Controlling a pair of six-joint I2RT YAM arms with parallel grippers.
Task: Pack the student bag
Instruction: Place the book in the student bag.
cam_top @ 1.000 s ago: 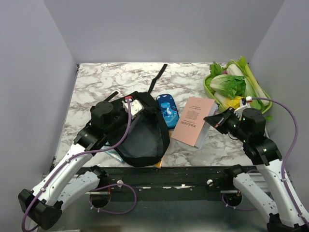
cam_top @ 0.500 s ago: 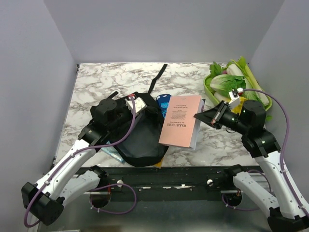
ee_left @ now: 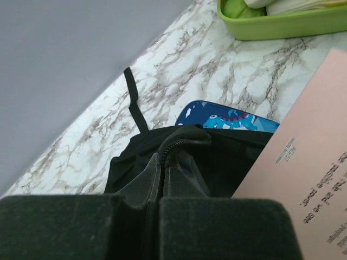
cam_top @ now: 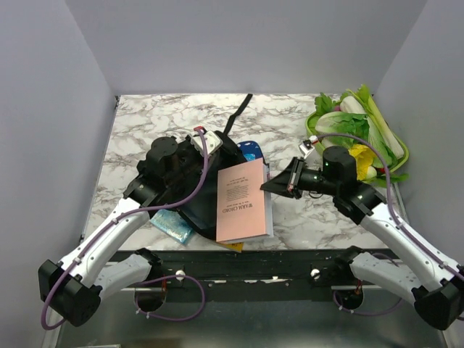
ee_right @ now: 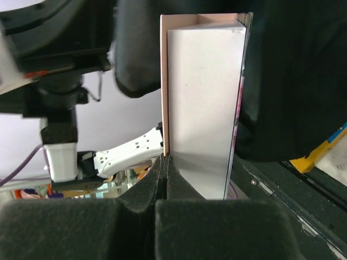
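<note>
1. Since a second ago: pink book (cam_top: pixel 243 201) carried left from beside the vegetables, now over the right side of the student bag (cam_top: pixel 194 206). Right arm stretched leftward with it. Left gripper (cam_top: pixel 226 154) shifted slightly toward the far side.
2. Right gripper (ee_right: pixel 164 165): pressed together on the book's pink cover, thin edge caught between the fingertips. Page block hanging just right of the fingers in the right wrist view.
3. Left gripper, wrist view (ee_left: pixel 161 165): closed, pinching the bag's zippered rim right at the fingertips.
4. Student bag: black, slumped on the marble table (cam_top: pixel 138 119), directly under and beyond the left fingers. Opening gaping just right of the pinch, book's corner alongside it.
5. Beyond the left fingertips: blue pencil case (ee_left: pixel 227 116), partly behind the bag rim and the book. Black strap (ee_left: pixel 133 95) trailing up and left of them.
6. Far beyond the left fingers, well apart: green tray (ee_left: pixel 271 26) of leafy vegetables.
7. Near-left of the bag: teal flat item (cam_top: pixel 172 223) poking out from under it, kind not clear.
</note>
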